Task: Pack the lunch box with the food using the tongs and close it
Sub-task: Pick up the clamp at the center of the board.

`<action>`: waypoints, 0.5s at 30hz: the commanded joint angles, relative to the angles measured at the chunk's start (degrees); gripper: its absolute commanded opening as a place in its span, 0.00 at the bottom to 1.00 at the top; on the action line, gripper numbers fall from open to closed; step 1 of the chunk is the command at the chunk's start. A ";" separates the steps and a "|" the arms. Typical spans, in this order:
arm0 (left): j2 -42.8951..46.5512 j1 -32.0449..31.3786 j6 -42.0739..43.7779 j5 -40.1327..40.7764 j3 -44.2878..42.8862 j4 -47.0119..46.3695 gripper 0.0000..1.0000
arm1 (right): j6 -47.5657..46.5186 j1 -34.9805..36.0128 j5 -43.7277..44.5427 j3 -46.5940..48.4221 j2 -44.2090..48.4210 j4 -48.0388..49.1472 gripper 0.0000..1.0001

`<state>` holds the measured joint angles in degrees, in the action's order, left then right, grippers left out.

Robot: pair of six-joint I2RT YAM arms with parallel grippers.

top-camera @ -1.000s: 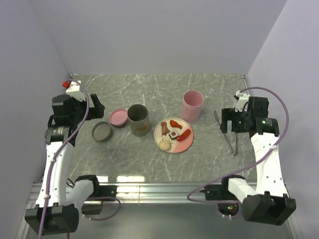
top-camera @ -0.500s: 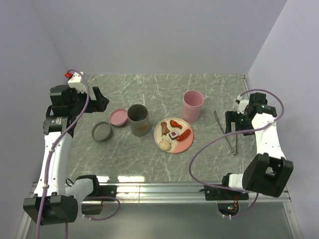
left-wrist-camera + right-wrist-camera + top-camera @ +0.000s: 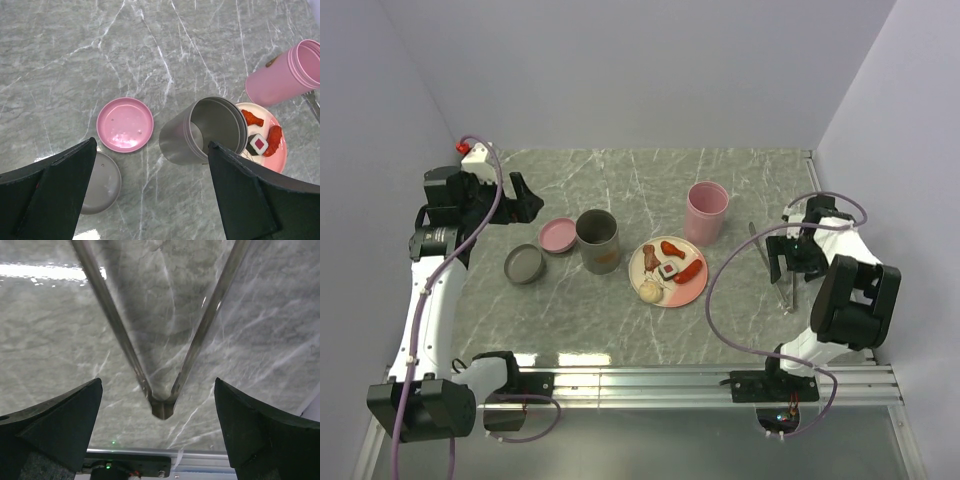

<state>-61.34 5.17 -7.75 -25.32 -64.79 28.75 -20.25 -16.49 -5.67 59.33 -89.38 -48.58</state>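
The long thin silver metal tongs (image 3: 161,407) lie on the grey marble surface (image 3: 620,180) at the right, just under the released fingers of the right gripper (image 3: 790,262). The left gripper (image 3: 150,145) has its fingers released too, high above the left side of the table.

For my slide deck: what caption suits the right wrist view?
Open right claw poised over the joined end of the silver tongs lying on the marble table.

Marble table (image 3: 620,180): pink cup (image 3: 707,212), grey cup (image 3: 597,241), pink lid (image 3: 558,235), grey lid (image 3: 524,264), plate (image 3: 692,296), tongs (image 3: 161,407)
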 commanded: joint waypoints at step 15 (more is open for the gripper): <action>-4.31 0.02 -0.69 -2.27 -1.03 -2.83 0.99 | -0.32 0.23 -0.57 0.78 -7.99 10.34 0.90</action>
<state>-65.14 5.17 -7.88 -25.85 -64.79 28.08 -21.45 -16.62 -5.67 58.50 -96.71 -40.71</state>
